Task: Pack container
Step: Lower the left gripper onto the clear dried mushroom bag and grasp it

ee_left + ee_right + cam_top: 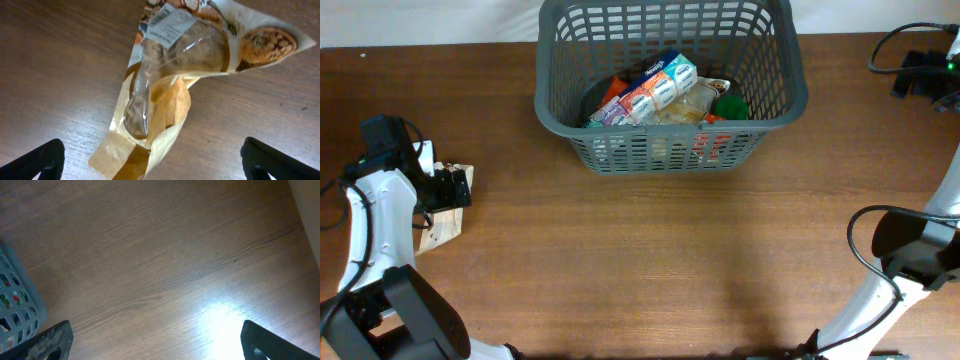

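Note:
The container [775, 95], a large dark grey lattice basket, stands at the far middle of the table. It holds a blue-and-white pack [655, 88], a green item [729, 105] and other groceries. A tan paper pouch with a clear window [170, 75] lies on the table at the left [442, 228]. My left gripper [152, 162] is open just above the pouch's near end, one finger on each side [448, 188]. My right gripper [155, 340] is open and empty over bare table to the right of the container; a corner of the container shows at the left of the right wrist view [17, 305].
Brown wooden table [650, 260]. Black cables and a device with a green light [925, 70] sit at the far right corner. The right arm's base and links [910, 260] stand at the near right, the left arm's [380, 250] at the near left.

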`<state>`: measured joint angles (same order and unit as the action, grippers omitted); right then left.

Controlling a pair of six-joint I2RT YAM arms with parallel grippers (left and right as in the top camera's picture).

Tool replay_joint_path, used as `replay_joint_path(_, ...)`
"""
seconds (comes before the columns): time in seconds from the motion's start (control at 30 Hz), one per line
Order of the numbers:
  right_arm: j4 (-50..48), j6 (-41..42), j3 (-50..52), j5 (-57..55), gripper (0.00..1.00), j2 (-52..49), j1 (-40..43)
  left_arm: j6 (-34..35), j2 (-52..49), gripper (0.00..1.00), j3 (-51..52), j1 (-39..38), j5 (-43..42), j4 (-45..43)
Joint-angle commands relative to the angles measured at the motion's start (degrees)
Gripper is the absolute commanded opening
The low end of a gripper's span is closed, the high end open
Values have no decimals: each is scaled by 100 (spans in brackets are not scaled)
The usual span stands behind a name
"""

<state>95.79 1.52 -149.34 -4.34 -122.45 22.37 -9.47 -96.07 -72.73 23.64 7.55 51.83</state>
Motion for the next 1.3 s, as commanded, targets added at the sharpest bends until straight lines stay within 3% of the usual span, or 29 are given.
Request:
replay_joint_path(0.0,-17,48,28,72,99,-57,15,-275,-33,99,50,17,-240,125)
replay_joint_path(0.1,-17,48,28,72,99,-57,15,-570,-155,99,50,15,-660,225)
replay_joint_path(0.33,-17,48,28,72,99,-57,15,-940,-535,99,50,17,-654,221)
replay_joint_path(1.27,-17,48,28,72,99,-57,17,-1274,-1340,99,48,614,-1102,-356)
